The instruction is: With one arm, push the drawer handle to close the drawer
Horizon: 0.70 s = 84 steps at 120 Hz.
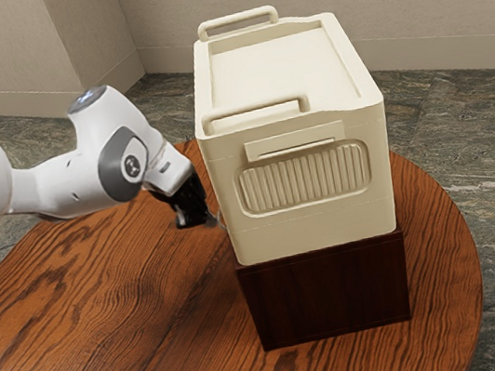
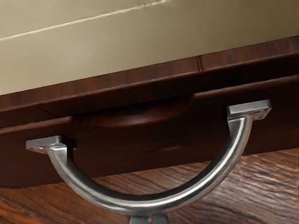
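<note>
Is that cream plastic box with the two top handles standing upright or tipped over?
Upright: the box stands on the dark wooden cabinet, handles on top.

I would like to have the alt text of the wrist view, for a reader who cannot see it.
Close-up of a curved metal handle on a dark wooden drawer. A cream box is above the drawer, and the brown wooden table below.

Box (image 1: 311, 228) cream, ribbed; drawer (image 2: 126, 154) dark red-brown; handle (image 2: 140, 204) silver; table (image 1: 107, 311) orange-brown, dark-grained.
</note>
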Motion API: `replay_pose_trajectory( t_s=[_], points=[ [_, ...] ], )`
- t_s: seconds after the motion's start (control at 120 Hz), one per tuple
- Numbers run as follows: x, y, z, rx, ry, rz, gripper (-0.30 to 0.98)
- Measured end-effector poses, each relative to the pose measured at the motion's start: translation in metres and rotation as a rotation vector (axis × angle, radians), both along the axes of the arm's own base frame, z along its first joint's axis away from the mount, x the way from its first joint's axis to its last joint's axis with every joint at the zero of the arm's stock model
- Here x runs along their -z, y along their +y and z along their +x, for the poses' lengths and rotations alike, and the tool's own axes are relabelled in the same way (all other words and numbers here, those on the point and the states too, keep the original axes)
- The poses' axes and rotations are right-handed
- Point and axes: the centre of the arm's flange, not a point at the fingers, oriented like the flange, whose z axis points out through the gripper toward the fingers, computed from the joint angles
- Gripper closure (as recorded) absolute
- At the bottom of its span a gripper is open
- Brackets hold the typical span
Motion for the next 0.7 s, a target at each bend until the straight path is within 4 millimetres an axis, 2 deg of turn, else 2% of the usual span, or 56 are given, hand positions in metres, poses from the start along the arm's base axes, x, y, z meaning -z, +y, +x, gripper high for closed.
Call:
replay_pose_trajectory(
  t_s=[0.067, 0.183, 0.2, 0.267, 0.333, 0.392, 0.417, 0.483, 0.592, 0.642, 0.7],
  points=[
    [0.000, -0.003, 0.001, -0.001, -0.002, -0.008, 0.78],
    [-0.002, -0.001, 0.002, -0.009, -0.002, -0.017, 0.70],
    [-0.002, 0.000, 0.003, -0.010, -0.002, -0.018, 0.72],
    [-0.002, 0.002, -0.015, -0.011, 0.011, -0.068, 0.77],
    [-0.037, 0.015, -0.035, 0.001, -0.032, -0.153, 0.78],
    [-0.074, 0.030, -0.046, 0.033, -0.066, -0.146, 0.78],
    [-0.096, 0.035, -0.050, 0.050, -0.075, -0.132, 0.78],
    [-0.152, 0.042, -0.054, 0.049, -0.069, -0.085, 0.64],
    [-0.230, 0.032, -0.060, -0.017, -0.045, -0.009, 0.40],
    [-0.275, 0.012, -0.070, -0.045, -0.052, 0.026, 0.32],
    [-0.305, -0.014, -0.088, -0.105, -0.046, 0.089, 0.25]
  ],
)
